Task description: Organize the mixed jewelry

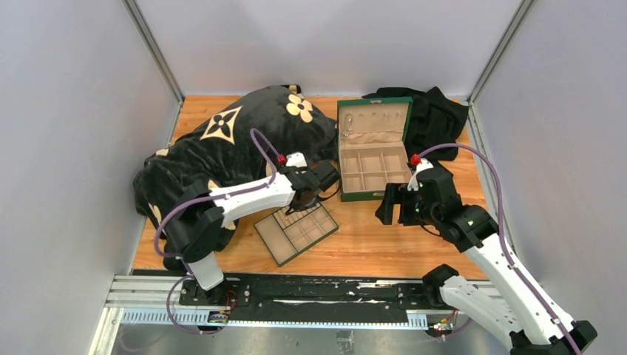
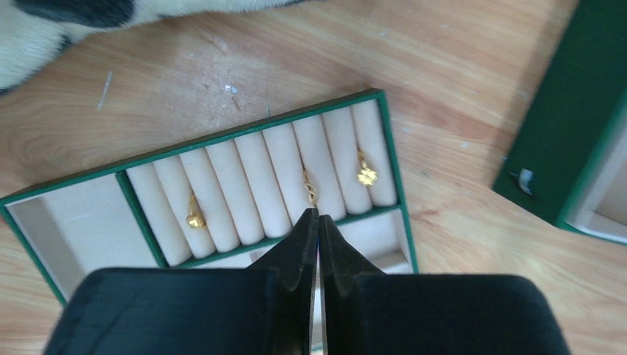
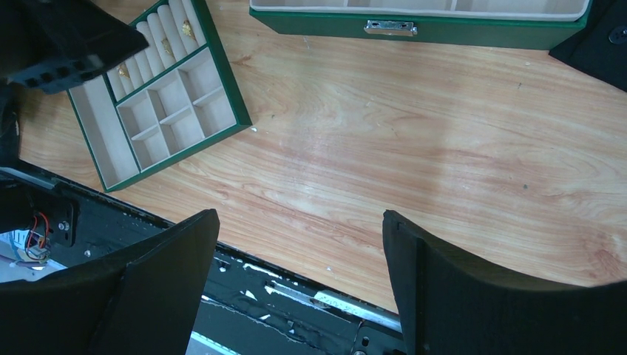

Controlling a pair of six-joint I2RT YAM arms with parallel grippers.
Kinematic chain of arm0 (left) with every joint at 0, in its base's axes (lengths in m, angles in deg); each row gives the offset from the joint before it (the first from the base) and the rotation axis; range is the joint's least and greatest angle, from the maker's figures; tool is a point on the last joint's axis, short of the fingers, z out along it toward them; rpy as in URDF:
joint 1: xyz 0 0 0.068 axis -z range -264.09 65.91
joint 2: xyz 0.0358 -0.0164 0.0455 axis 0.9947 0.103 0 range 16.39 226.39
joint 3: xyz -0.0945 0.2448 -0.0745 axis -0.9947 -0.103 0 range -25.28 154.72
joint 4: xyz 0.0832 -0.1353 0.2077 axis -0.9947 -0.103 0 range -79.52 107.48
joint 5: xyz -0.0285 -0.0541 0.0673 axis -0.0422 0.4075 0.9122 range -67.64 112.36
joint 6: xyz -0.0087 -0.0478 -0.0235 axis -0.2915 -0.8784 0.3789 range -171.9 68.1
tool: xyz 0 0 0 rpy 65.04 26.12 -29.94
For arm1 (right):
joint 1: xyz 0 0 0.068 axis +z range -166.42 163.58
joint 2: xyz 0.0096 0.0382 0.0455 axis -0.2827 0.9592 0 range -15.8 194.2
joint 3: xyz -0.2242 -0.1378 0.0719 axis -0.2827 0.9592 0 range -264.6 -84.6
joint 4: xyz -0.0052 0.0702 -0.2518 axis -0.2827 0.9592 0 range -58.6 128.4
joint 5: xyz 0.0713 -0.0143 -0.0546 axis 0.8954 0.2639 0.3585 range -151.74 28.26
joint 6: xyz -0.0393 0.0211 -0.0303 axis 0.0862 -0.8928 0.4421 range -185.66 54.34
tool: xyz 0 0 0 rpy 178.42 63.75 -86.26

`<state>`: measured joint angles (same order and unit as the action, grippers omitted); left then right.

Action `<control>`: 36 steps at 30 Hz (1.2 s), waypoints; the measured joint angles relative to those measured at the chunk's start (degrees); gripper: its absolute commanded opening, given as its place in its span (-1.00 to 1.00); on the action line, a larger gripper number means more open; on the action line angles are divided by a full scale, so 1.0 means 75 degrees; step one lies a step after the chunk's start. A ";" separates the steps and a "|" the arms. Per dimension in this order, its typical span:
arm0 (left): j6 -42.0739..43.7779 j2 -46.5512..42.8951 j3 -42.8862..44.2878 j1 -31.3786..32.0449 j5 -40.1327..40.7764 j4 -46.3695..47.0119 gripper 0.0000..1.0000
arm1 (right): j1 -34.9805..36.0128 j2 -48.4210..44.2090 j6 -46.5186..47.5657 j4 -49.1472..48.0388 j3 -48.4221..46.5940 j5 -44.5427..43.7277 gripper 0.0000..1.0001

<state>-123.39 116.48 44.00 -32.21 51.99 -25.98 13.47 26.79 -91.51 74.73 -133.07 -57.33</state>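
Observation:
Three small gold-coloured pieces sit in the ring rolls of the flat green tray [image 2: 251,130]: one at the left [image 2: 194,218], a twisted one in the middle [image 2: 310,185] and one at the right [image 2: 366,175]. My left gripper [image 2: 318,216] is shut with nothing visible between its tips, which hover just near of the twisted piece. In the top view it [image 1: 304,207] is over the tray's far end [image 1: 275,235]. My right gripper [image 3: 296,222] is open and empty above bare wood, right of the tray [image 3: 103,140]. I see a silvery cluster at the left inside the open box's lid.
The open green box [image 1: 366,196] with beige compartments stands behind my right gripper [image 1: 392,203]; its latch [image 3: 390,28] faces me. A black and cream patterned pillow [image 1: 222,148] fills the left rear. A black cloth [image 1: 436,118] lies behind the box.

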 measured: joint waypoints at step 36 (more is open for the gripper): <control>0.2043 -0.7006 -0.1880 -0.0909 0.0009 -0.1489 -0.22 | 0.3748 0.6065 0.0356 -0.1810 -0.1244 -0.1839 0.61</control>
<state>-108.06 63.94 29.90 -39.03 52.05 -37.15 41.58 72.28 -88.84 61.16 -142.40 -71.12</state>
